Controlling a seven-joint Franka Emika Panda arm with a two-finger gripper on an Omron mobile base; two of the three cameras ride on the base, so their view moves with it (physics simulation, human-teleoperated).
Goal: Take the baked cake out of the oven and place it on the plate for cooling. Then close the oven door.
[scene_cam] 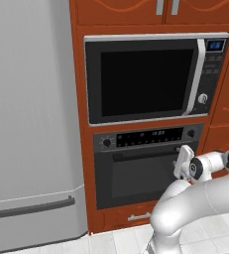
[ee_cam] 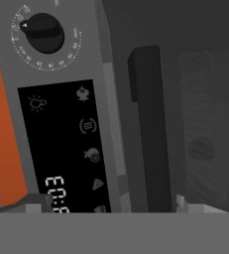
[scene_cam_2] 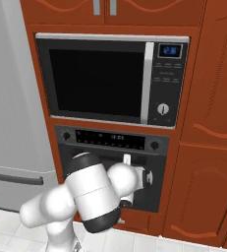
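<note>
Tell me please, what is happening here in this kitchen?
A white robot arm reaches toward the oven, which sits under the microwave. The oven door is shut. The gripper is open and empty, close in front of the right end of the door's bar handle, beside the control strip. Through the glass a small round shape shows faintly, perhaps the cake.

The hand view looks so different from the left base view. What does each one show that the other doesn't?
Only the hand view shows the oven's display icons close up and a faint round shape behind the door glass.

Only the left base view shows the microwave, the grey fridge and the drawer under the oven.

Both show the oven's control strip with a knob, the shut oven door and its black bar handle.
</note>
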